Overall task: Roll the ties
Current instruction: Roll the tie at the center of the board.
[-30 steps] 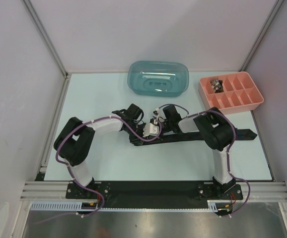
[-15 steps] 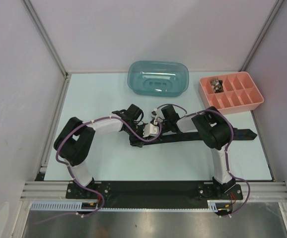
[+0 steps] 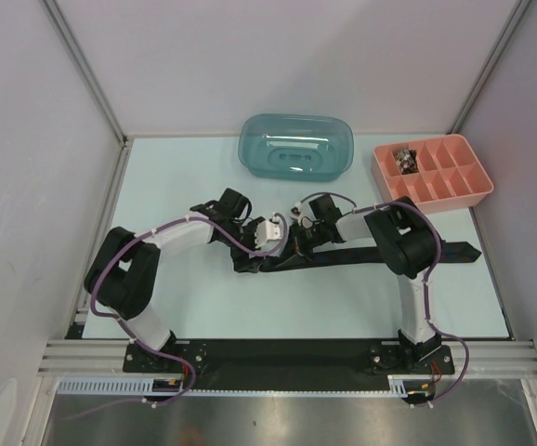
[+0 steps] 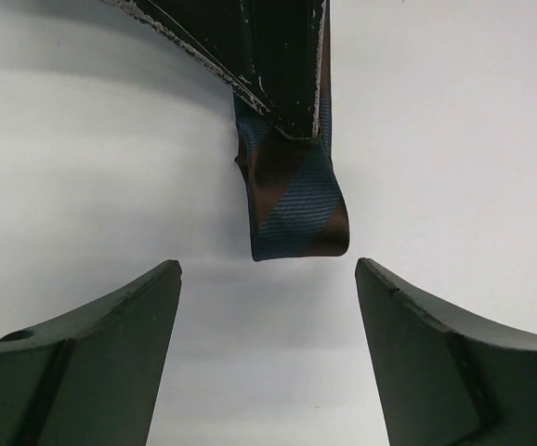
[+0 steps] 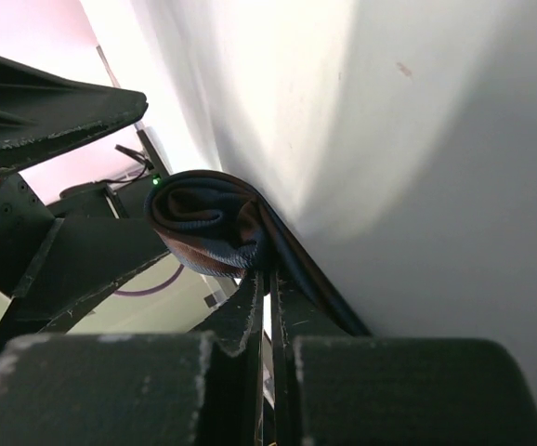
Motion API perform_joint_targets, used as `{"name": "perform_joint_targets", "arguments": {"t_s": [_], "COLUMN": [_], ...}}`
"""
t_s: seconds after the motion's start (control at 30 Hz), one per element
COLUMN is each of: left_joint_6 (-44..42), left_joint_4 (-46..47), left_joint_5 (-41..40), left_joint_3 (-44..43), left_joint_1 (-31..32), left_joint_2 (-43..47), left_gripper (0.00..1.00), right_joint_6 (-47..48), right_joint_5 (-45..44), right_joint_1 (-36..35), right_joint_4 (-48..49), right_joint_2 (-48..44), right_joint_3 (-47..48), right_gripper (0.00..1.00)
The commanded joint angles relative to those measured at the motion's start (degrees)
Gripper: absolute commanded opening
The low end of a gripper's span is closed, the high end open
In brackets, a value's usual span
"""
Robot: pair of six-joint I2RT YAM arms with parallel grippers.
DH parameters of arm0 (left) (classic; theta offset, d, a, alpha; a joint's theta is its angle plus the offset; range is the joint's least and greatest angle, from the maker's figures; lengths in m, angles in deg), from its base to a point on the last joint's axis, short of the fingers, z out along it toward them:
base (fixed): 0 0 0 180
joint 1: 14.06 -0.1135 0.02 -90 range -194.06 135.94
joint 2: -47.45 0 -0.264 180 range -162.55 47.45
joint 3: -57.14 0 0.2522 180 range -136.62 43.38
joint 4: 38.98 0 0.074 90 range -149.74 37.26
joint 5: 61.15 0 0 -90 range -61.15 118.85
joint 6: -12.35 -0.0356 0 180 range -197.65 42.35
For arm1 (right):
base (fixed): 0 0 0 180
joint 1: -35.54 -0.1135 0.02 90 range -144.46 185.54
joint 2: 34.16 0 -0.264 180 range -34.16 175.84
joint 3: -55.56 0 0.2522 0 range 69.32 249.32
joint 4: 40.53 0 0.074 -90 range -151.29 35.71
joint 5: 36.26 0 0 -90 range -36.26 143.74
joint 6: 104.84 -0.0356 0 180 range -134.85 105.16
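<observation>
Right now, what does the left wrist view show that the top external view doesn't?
Only left wrist: the tie's blue-and-brown striped folded end, pinched by the shut right gripper, with the left gripper open just short of it. Only top external: the teal bin, the pink divided tray, and the tie's pointed far end. Both: the tie on the pale table, both grippers at it.

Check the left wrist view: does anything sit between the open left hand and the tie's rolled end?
Nothing visible does. Only bare table lies between the left hand and the rolled end of the tie. The right hand is shut on the tie just beyond that end, on the far side.
</observation>
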Motion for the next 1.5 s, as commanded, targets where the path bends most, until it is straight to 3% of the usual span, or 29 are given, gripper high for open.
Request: {"name": "perform_joint_targets", "arguments": {"t_s": [0.0,0.23,0.37,0.57,1.03,1.23,1.47], "left_joint_6": [1.95,0.55,-0.60,2.30,2.83,0.55,0.37], "left_joint_4": [1.30,1.30,0.78,0.43,-6.25,-8.54,-8.45], "left_joint_5": [2.33,1.71,1.01,3.91,-1.80,-5.75,-5.85], "left_joint_3": [-1.85,-3.26,-3.96,-7.30,-18.28,-16.89,-15.65], "left_joint_1": [0.83,3.37,3.99,4.87,10.50,10.50,10.50], "left_joint_2": [-1.30,-4.38,-4.30,-2.97,-15.88,-16.69,-16.51], "left_gripper": [0.82,0.78,0.60,0.45,0.38,0.34,0.34], "right_joint_6": [4.99,5.87,6.31,6.22,7.97,9.82,5.26], "right_joint_5": [-5.51,-6.21,-6.03,-5.60,-3.31,-2.43,0.91], "right_joint_1": [0.65,0.73,0.65,0.03,1.08,1.70,5.65], "right_joint_4": [-6.11,-7.34,-7.87,-8.31,-9.19,-10.68,-4.73], "right_joint_2": [1.57,2.01,2.27,2.80,1.75,-2.99,-8.98], "right_joint_3": [1.11,1.90,2.16,3.13,2.95,1.64,-3.89], "right_gripper": [0.00,0.00,0.00,0.00,0.00,0.15,0.33]}}
